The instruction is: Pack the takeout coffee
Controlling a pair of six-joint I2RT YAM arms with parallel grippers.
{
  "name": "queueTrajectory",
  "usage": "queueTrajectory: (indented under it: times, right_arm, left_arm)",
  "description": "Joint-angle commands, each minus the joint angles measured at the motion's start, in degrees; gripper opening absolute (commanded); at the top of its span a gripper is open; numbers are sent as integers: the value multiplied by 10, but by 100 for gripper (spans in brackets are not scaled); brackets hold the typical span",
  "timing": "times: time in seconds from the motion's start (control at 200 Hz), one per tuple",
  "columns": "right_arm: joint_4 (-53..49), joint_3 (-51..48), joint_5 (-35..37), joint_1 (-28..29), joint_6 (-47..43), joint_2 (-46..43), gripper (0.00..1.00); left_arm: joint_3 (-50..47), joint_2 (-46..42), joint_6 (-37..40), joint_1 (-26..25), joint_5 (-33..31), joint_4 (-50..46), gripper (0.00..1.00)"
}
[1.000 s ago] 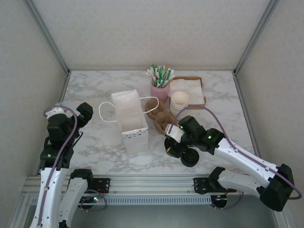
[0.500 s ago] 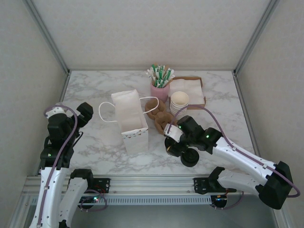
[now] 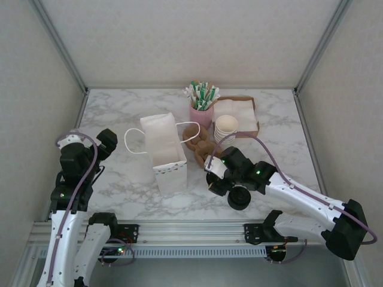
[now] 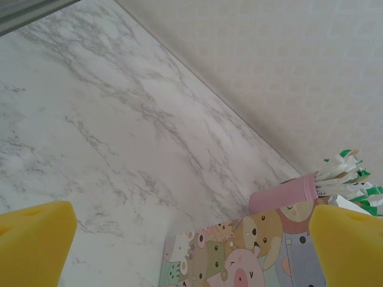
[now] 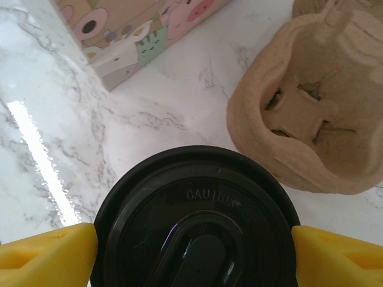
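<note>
A black lid (image 5: 197,197) is being pinched between the fingers of the right gripper (image 5: 194,245). Just beyond it, the brown cup carrier (image 5: 311,119) is being left on the table (image 3: 119,113), between the white bag (image 3: 163,149) and the paper cups (image 3: 226,127). The left gripper (image 4: 191,242) is being held wide open.

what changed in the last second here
The right gripper edged slightly left toward the white bag, its fingers closed against the black lid. The left gripper stayed open and parked; the bag, carrier and cup stack did not move.
</note>
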Motion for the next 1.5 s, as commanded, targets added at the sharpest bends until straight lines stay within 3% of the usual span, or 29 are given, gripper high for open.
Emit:
queueTrajectory:
  times: [0.0,0.145,1.021,1.497]
  right_arm:
    - [-47,-32,98,-2,7,10,84]
    - [-41,-36,142,-9,16,7,84]
    - [-21,-48,222,-59,37,-22,88]
    - [-45,2,173,-69,55,-29,92]
  left_arm:
    - [-5,-1,-6,6,3,1,100]
    - [-5,-1,-7,5,3,2,100]
    - [-5,-3,-7,6,1,1,100]
    - [-5,-4,-6,5,-3,0,100]
